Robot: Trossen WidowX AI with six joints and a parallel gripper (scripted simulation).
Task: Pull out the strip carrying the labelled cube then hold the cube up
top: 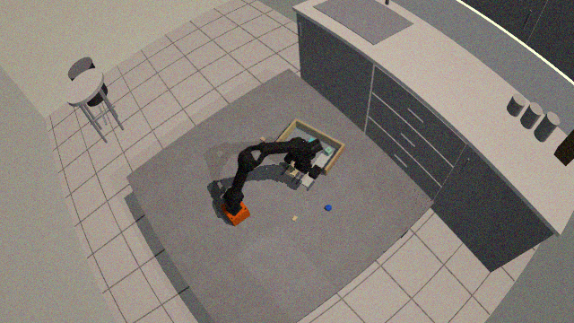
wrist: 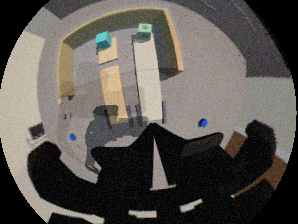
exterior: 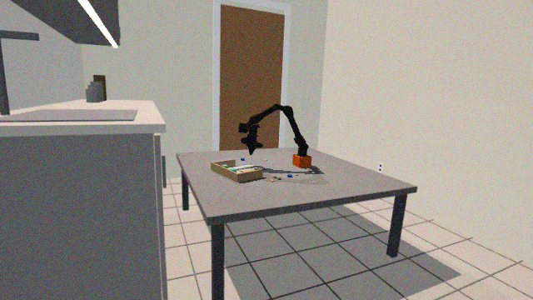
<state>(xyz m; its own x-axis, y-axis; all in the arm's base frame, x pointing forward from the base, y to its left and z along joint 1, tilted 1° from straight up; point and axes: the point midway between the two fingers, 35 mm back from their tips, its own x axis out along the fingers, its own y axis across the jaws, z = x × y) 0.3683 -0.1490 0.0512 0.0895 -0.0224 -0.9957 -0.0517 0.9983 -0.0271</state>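
Note:
A white strip (wrist: pixel 148 82) (top: pixel 321 161) lies in one piece, with a pale green cube (wrist: pixel 145 30) (top: pixel 328 150) at its far end; the cube's top bears a darker mark. A tan strip (wrist: pixel 113 85) beside it is split by a gap; its far piece (wrist: pixel 110 50) lies by a teal cube (wrist: pixel 103 39) (top: pixel 311 140). My gripper (wrist: pixel 152 125) (exterior: pixel 251 153) is shut and empty. It hangs pointing down above the near ends of the strips, nearer the white one. In the top view the arm hides most of the tan strip.
A wooden-walled tray (wrist: pixel 65 70) (exterior: pixel 250 177) (top: pixel 319 130), open on the near side, surrounds the far parts of the strips. Thin dark rails (wrist: pixel 164 112) flank the near ends. Blue pieces (wrist: pixel 203 123) (top: pixel 328 207) (exterior: pixel 290 176) and a small tan block (top: pixel 294 218) lie on the table.

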